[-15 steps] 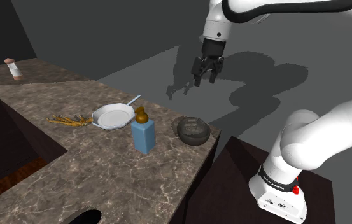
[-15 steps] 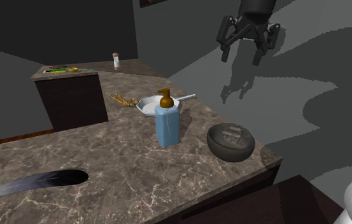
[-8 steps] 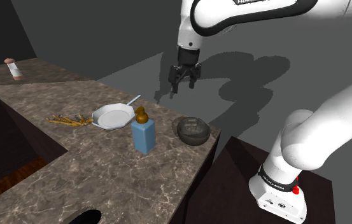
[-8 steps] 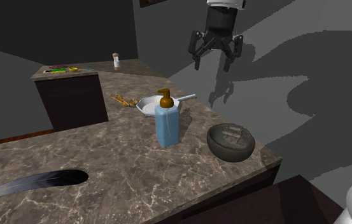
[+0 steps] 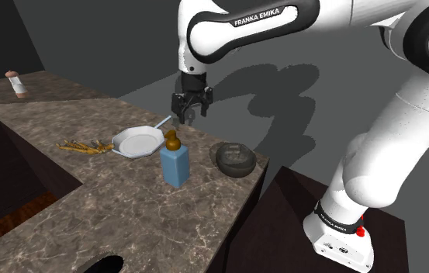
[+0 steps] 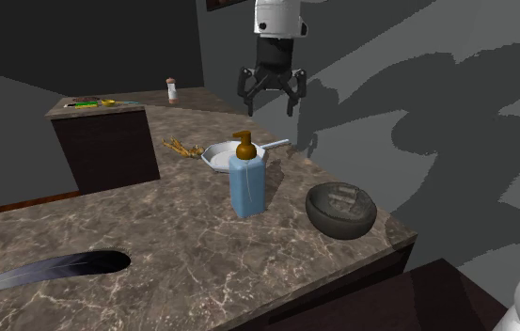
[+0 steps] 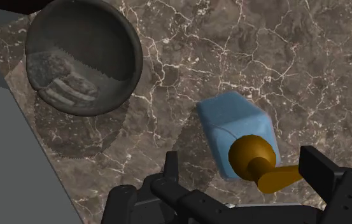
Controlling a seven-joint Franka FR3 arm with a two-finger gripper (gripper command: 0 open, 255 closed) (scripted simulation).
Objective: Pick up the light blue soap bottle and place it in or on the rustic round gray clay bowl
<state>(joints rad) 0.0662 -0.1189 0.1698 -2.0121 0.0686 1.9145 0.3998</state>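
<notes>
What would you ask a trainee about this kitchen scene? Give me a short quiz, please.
1. True or false: the gripper is holding the soap bottle.
2. What colour is the bottle's pump? A brown, B red, C green.
3. Fill in: the gripper's fingers stand ___ (open or shut).
Key: 1 false, it hangs in the air, clear of the bottle; 2 A; 3 open.
</notes>
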